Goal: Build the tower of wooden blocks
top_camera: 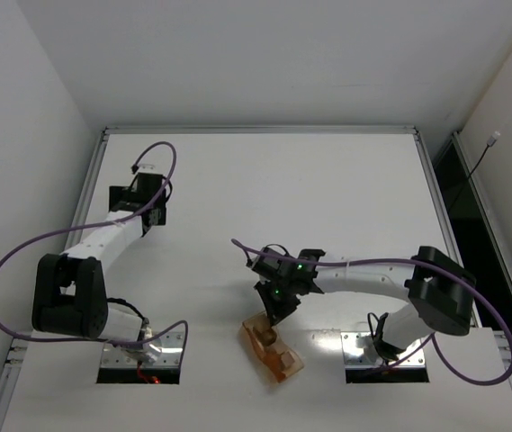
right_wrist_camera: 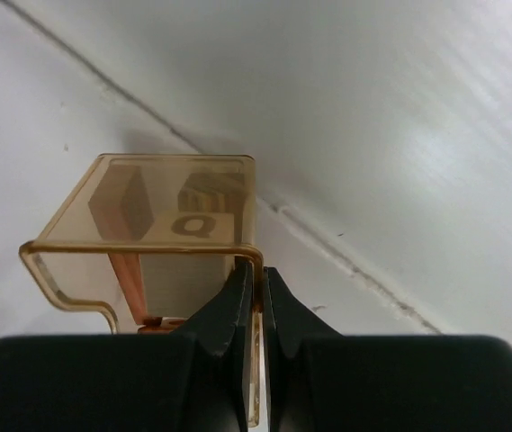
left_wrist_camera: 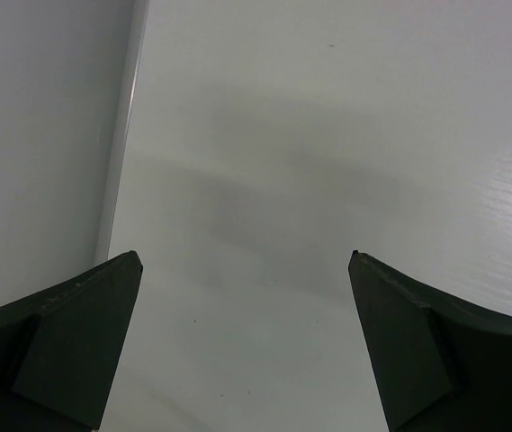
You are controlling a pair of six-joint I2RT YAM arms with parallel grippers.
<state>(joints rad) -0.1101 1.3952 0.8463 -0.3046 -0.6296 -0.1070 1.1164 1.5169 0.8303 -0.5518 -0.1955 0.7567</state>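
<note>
A clear amber plastic box (top_camera: 272,350) lies tilted on the white table near the front middle, with a few wood blocks (top_camera: 283,361) inside. In the right wrist view the box (right_wrist_camera: 67,274) holds a pale block marked "Q" (right_wrist_camera: 197,227) and a brown block (right_wrist_camera: 119,203) seen through its wall. My right gripper (right_wrist_camera: 256,275) is shut on the box's thin side wall, and it also shows in the top view (top_camera: 274,316). My left gripper (top_camera: 152,205) is open and empty over bare table at the far left (left_wrist_camera: 247,257). No tower is in view.
A metal rail (left_wrist_camera: 122,153) runs along the table's left edge, close to my left gripper. The arm bases (top_camera: 143,346) stand at the near edge on both sides of the box. A dark gap (top_camera: 471,216) lies beyond the table's right edge.
</note>
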